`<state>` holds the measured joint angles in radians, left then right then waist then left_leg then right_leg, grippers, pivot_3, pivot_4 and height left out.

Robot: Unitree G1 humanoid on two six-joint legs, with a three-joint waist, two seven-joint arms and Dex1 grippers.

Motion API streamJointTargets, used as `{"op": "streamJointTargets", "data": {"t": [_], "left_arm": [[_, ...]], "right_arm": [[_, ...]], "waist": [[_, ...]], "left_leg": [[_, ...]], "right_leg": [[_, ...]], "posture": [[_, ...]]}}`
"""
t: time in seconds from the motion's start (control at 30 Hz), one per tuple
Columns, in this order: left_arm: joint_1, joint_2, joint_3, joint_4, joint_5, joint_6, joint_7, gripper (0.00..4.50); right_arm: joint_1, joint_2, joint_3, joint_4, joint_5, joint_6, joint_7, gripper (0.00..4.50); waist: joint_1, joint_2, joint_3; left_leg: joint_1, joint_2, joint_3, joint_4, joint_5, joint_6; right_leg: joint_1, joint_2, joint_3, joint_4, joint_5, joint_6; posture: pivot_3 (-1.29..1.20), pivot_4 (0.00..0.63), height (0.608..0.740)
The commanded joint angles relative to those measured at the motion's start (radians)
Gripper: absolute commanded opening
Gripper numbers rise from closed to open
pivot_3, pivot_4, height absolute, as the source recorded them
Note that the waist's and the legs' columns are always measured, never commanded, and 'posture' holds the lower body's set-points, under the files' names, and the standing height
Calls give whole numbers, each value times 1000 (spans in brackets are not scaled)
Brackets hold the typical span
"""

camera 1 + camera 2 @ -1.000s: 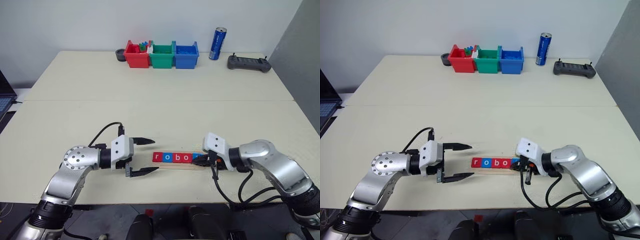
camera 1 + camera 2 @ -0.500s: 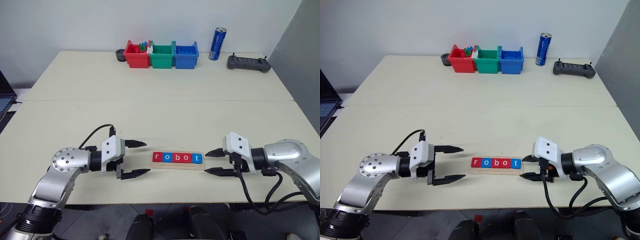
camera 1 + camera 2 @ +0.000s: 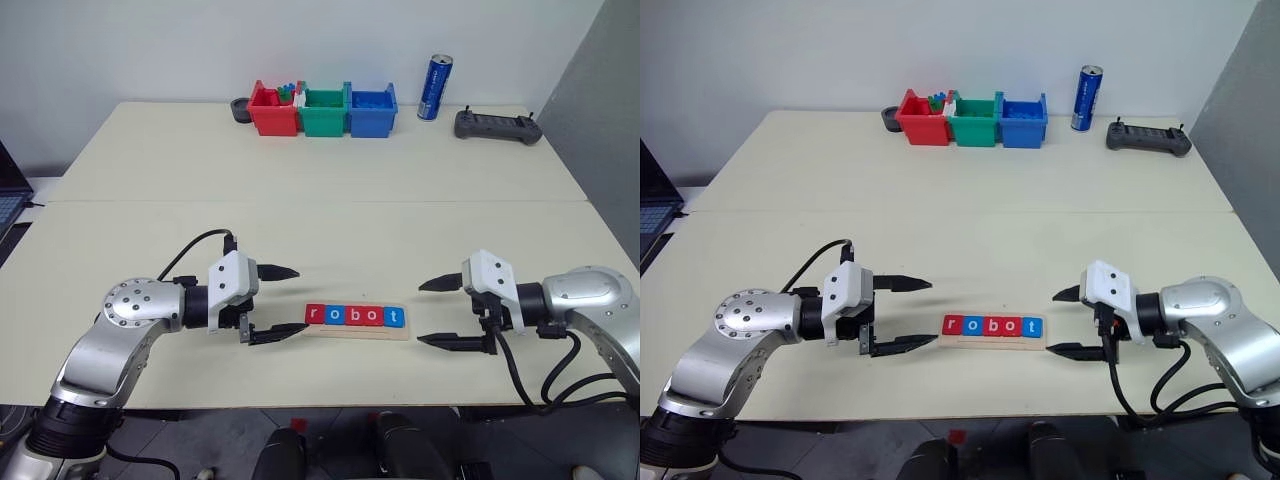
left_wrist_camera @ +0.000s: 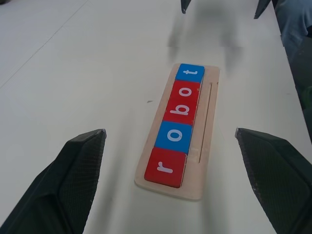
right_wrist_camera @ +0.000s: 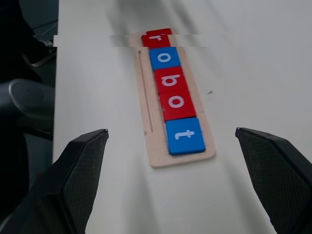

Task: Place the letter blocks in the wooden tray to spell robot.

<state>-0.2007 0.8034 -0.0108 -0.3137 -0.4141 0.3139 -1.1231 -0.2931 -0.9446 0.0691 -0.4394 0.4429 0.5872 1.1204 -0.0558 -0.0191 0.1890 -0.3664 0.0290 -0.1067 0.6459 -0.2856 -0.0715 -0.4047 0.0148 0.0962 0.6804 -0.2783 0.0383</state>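
We find all five letter blocks (image 3: 355,316) seated in the wooden tray (image 3: 358,331) spelling robot, task apparently complete, with left end effector (image 3: 278,302) and right end effector (image 3: 438,312) flanking the tray, fingers apart, empty.

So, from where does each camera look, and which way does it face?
Left and right eye views: on the head, looking forward and down over the table; both arms show, left hand and right hand open beside the wooden tray.
Left wrist view: along the left hand's fingers, toward the tray from its r end.
Right wrist view: along the right hand's fingers, from the t end.
All views share the tray holding the letter blocks.
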Motion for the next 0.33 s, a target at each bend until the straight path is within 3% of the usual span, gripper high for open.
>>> {"op": "streamJointTargets", "data": {"t": [0.03,0.33], "left_arm": [[-12,7,20,-31,-14,0,2,4500],[-19,-3,17,-9,-22,-10,-13,4500]], "right_arm": [[-15,-21,-31,1,-7,-30,14,4451],[-5,-27,-26,18,-36,-46,6,4451]], "waist": [[1,0,0],[1,0,0]], "left_leg": [[0,0,0,0,0,0],[0,0,0,0,0,0]], "right_leg": [[0,0,0,0,0,0],[0,0,0,0,0,0]], "posture": [[0,150,740],[0,150,740]]}}
